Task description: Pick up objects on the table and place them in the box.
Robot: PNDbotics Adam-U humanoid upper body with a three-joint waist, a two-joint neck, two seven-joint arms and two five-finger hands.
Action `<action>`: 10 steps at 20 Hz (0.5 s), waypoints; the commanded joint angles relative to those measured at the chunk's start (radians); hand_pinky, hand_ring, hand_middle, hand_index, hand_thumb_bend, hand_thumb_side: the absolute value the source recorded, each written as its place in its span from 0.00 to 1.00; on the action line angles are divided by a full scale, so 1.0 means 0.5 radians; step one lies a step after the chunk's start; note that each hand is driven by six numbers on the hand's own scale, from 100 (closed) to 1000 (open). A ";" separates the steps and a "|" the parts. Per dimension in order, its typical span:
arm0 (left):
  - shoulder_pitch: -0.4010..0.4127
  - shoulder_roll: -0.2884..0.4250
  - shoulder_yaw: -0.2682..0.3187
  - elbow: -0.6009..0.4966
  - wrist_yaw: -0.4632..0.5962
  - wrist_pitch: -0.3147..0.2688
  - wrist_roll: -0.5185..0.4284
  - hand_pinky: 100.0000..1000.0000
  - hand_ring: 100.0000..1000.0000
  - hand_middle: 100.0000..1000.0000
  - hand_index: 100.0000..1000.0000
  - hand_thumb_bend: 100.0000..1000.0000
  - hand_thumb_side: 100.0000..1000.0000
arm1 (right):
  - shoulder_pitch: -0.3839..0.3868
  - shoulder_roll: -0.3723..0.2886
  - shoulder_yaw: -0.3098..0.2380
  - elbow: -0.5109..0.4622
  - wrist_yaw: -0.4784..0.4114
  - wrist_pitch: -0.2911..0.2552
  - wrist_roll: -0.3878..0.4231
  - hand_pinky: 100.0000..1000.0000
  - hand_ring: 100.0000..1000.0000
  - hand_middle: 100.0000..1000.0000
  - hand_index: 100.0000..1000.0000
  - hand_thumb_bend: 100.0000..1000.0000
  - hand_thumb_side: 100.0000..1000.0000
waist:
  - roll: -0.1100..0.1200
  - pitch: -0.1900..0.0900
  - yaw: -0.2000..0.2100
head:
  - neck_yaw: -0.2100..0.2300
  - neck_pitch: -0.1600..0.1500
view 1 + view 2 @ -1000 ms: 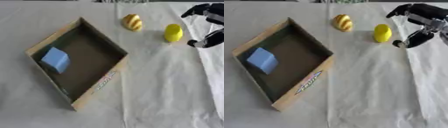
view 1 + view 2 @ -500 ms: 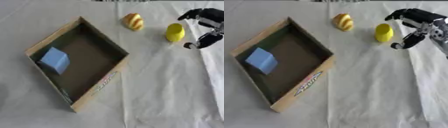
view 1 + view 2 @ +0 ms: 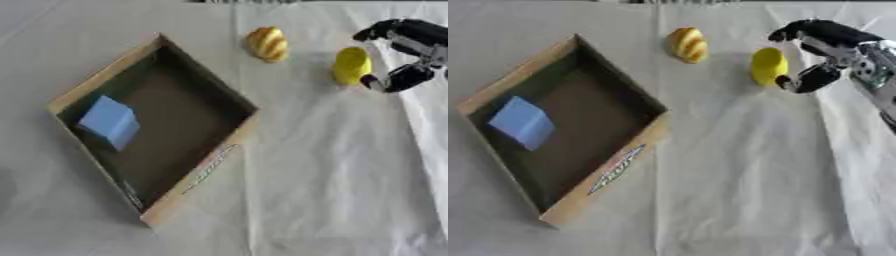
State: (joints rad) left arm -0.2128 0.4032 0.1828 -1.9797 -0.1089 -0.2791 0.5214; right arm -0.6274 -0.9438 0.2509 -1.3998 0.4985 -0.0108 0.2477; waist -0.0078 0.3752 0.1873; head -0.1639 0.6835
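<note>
Beside the yellow object [image 3: 768, 65], the right hand [image 3: 826, 46] hangs with its fingers [image 3: 791, 32] spread and curved, the thumb low and the other fingers arched above, holding nothing. The thumb tip sits just beside the object's right flank; whether it touches I cannot tell. The yellow object, rounded and upright like a small lemon or cup, stands on the white cloth of the table [image 3: 737, 200], near a striped orange-yellow object [image 3: 687, 44] to its left. To take it well, the hand should slide left so the yellow object lies between thumb and fingers, then close across its middle rather than its top, since a rounded body may roll or tip away. Farther left lies the cardboard box [image 3: 607, 172], open, with a blue block [image 3: 522, 122] already inside. The carry should clear the box's near wall before release. No left hand shows.
</note>
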 commanded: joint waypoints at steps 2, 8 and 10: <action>-0.021 0.022 0.011 -0.041 0.012 0.005 -0.005 0.70 0.65 0.67 0.79 0.00 0.50 | -0.051 -0.030 -0.001 0.035 -0.023 -0.004 0.001 0.87 0.87 0.81 0.90 0.17 0.00 | 0.002 -0.031 0.006 | 0.000 -0.035; -0.020 0.014 0.011 -0.041 0.019 0.007 -0.004 0.70 0.65 0.67 0.79 0.00 0.50 | -0.099 0.013 0.025 0.160 0.053 -0.019 0.054 0.87 0.87 0.80 0.90 0.21 0.00 | -0.001 -0.026 0.010 | -0.001 -0.040; -0.019 0.011 0.011 -0.041 0.022 0.008 -0.003 0.70 0.65 0.67 0.79 0.00 0.50 | -0.116 0.030 0.030 0.195 0.074 -0.030 0.070 0.87 0.87 0.80 0.90 0.21 0.00 | -0.001 -0.024 0.011 | -0.002 -0.042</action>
State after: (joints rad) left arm -0.2134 0.3952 0.1826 -1.9797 -0.1047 -0.2771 0.5201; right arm -0.6697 -0.9101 0.2721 -1.3098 0.5231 -0.0228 0.2775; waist -0.0086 0.3794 0.1916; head -0.1639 0.6755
